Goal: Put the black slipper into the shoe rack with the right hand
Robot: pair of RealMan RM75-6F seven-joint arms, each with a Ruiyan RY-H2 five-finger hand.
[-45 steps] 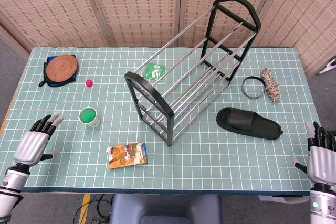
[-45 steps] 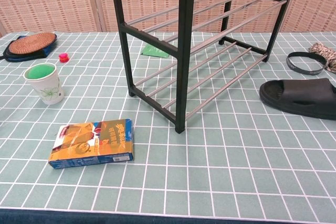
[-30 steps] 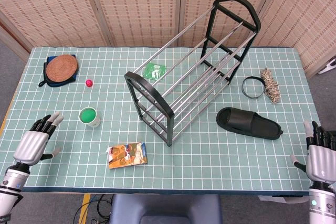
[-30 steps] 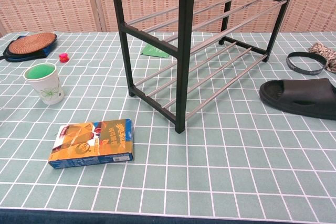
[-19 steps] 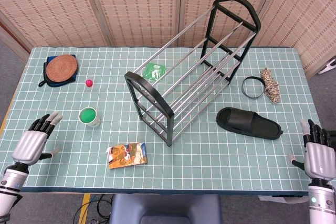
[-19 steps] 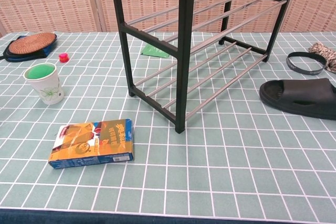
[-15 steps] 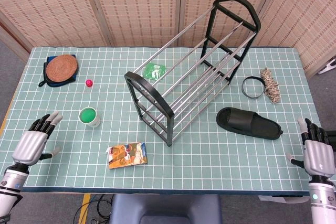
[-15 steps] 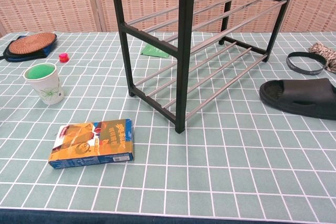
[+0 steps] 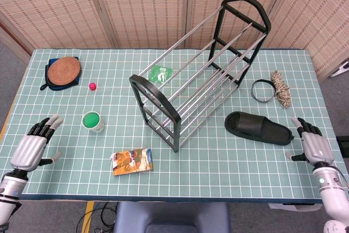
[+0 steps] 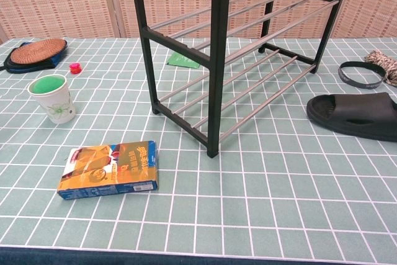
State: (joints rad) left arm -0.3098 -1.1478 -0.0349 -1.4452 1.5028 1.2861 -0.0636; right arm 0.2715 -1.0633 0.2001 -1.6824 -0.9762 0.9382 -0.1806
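Slipper (image 9: 258, 128) flat on table (image 9: 218, 162), sole down, right of shoe rack (image 9: 196, 69), well clear of it. Looks light, rubbery, bendy — prob best taken across strap or by heel edge. Right hand (image 9: 311, 147) just beside heel end, fingers (image 9: 303, 125) spread, not touching, holding nothing. Left hand (image 9: 30, 148) far off, fingers apart, empty.
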